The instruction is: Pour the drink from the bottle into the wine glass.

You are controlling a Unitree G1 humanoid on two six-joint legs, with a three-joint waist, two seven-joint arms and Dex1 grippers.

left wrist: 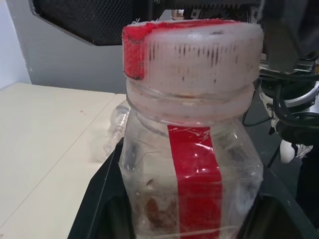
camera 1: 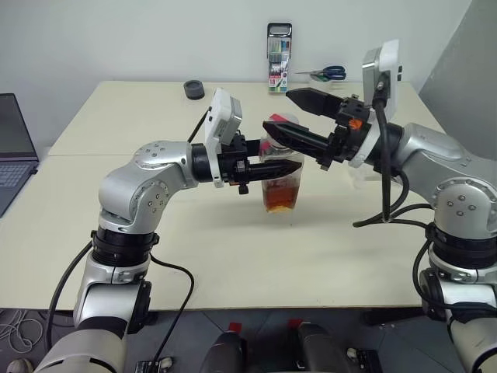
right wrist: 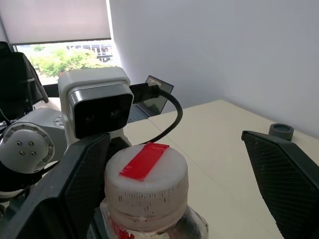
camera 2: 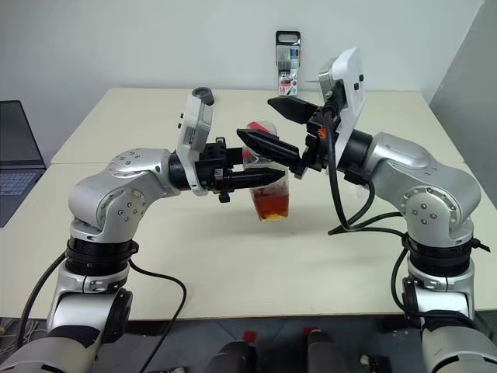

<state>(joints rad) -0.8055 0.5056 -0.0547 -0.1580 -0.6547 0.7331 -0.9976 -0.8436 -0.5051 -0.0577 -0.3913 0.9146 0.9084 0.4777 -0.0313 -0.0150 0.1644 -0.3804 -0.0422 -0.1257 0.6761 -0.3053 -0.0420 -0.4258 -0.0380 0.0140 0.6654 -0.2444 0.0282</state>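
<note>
Above the middle of the pale bench [camera 1: 116, 256], the left gripper [camera 1: 283, 165] clamps the small clear plastic bottle of amber drink [camera 1: 280, 183] while the right gripper's [right wrist: 174, 169] wide-open fingers straddle its pink-red cap [right wrist: 146, 179], which likely needs gripping and unscrewing before pouring.

- bottle [right wrist: 144, 199] cap, white with red strip, at 6 o'clock between spread black fingers [right wrist: 284, 179]
- left wrist camera [right wrist: 97, 107] at 10 o'clock
- dark round object [right wrist: 281, 132] at 3 o'clock on table [right wrist: 224, 144]
</note>
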